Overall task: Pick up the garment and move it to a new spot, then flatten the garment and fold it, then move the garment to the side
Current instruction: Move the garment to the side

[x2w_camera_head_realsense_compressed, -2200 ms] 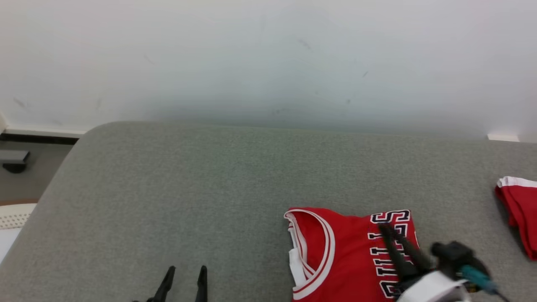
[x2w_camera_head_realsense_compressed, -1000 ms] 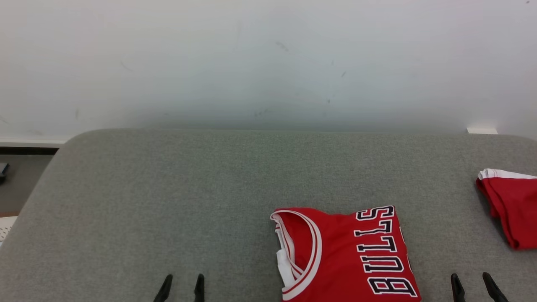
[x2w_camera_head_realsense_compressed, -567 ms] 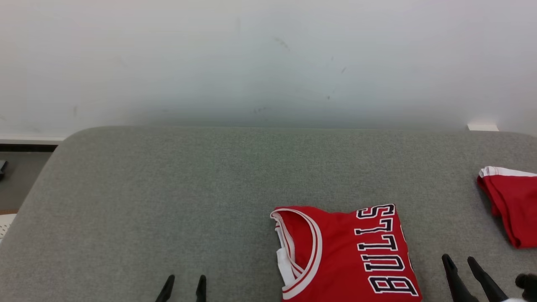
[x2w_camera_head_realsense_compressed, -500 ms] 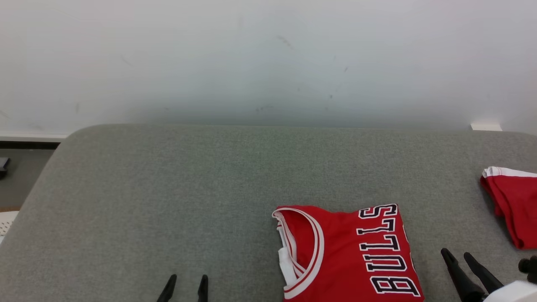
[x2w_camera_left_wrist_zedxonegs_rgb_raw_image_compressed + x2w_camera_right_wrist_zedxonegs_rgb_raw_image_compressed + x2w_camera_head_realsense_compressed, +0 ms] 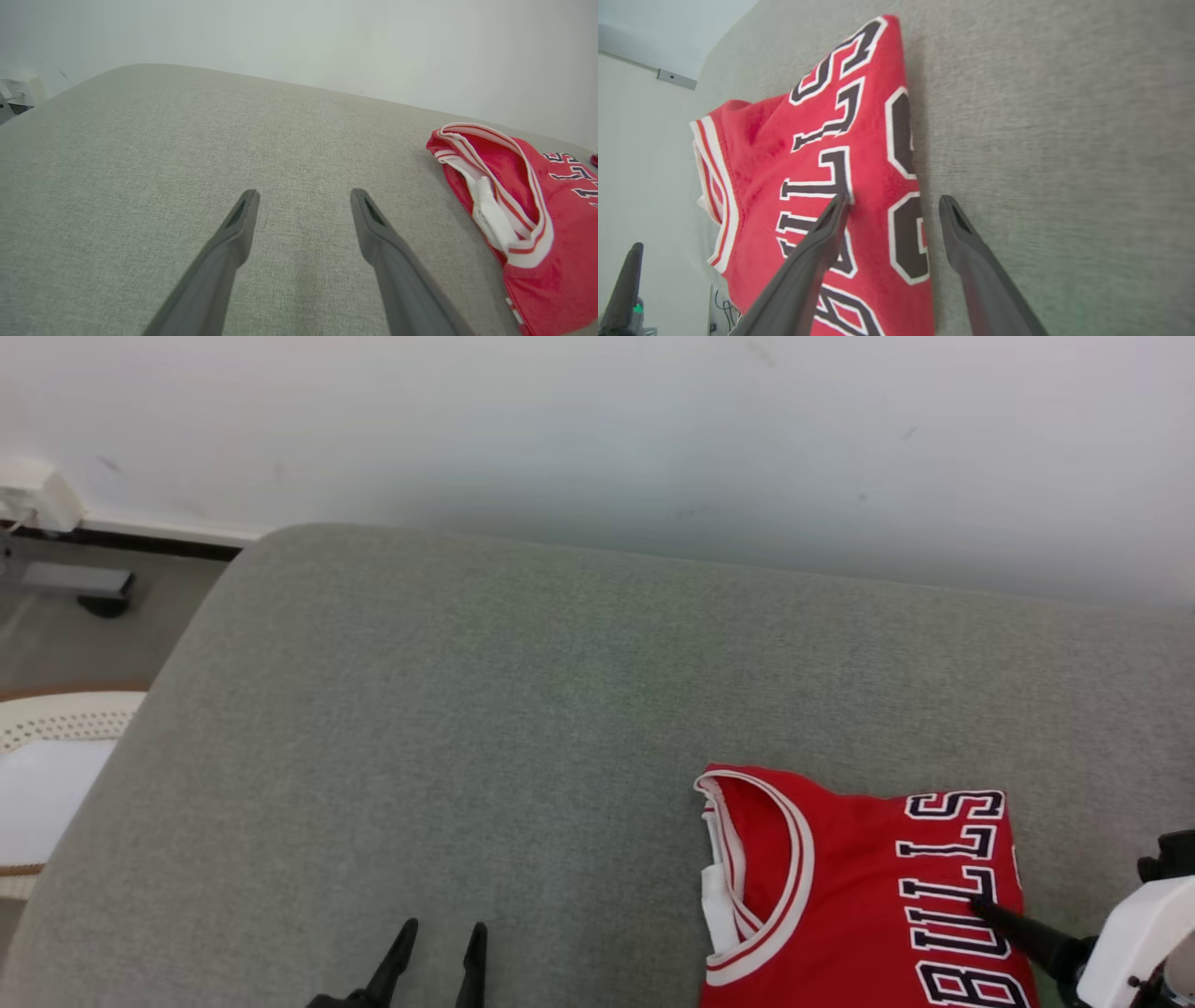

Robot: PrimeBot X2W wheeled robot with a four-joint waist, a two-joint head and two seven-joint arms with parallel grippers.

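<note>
At the far left, beside the desk [image 5: 420,709], stands a pale perforated basket [image 5: 65,717] with something flat and white [image 5: 37,793] inside; what it is cannot be made out.

The desk has a grey fabric top with a rounded far-left corner, and a white wall [image 5: 597,420] runs behind it. The garment [image 5: 840,887], a red jersey with white-trimmed collar and black "BULLS" lettering, lies folded flat at the near right of the desk, collar turned to the left.

The right claw [image 5: 893,200] reaches in low from the near right, its pale forearm [image 5: 1134,933] at the frame's edge. Its jaws are spread wide with nothing between them. They straddle the jersey's right edge: one finger over the lettering, the other over bare grey fabric just beside it. Whether the tips touch the cloth cannot be told.

The left claw [image 5: 442,933] hovers at the near middle of the desk, fingers pointing away, jaws spread wide and empty, well apart from the jersey.
</note>
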